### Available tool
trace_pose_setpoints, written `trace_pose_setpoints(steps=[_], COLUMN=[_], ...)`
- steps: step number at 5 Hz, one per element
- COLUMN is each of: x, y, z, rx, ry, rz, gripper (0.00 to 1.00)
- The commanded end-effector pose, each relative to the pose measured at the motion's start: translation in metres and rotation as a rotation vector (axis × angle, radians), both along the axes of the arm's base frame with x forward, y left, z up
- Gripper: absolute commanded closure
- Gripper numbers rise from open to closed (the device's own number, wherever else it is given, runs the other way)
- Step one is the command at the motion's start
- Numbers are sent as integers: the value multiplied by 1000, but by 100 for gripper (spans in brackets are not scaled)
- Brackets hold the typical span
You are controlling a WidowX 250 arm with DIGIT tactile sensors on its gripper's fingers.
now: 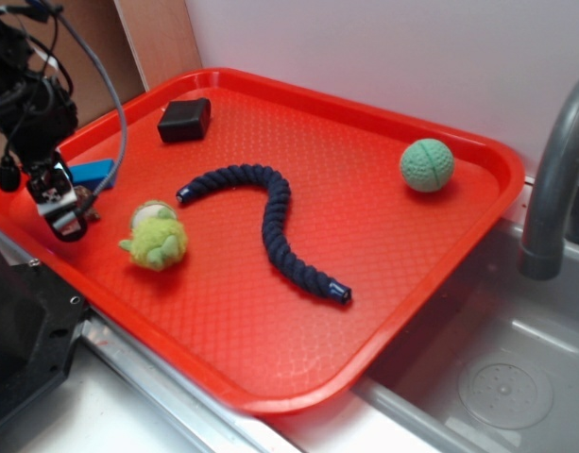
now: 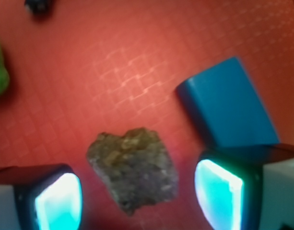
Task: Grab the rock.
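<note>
Two jaws are hanging wide open around the rock (image 2: 133, 168) near the tray's (image 1: 383, 283) left edge; only the wrist view is showing it clearly, beside the blue block (image 2: 228, 103).

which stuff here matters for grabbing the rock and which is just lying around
For the job:
- rock, between the open claw's fingers
- claw

Lying about:
- blue block, right beside the rock
- green plush
- rope
- green ball
- black box
- red tray, which holds everything
</note>
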State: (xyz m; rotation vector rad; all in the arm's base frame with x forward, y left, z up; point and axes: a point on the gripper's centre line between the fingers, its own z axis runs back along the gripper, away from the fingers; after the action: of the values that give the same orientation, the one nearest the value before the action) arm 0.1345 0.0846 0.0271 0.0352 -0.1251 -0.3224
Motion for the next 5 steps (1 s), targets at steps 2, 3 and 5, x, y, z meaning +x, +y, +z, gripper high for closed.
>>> trace_pose_setpoints(steps=[2,3,5], x=[12,9,10], y=[-12,-27,-20], z=[-23,-11,64], rx=[-25,-51,39], ry=[50,48,-68], rz=[-24,-12,175], gripper=[0,0,0])
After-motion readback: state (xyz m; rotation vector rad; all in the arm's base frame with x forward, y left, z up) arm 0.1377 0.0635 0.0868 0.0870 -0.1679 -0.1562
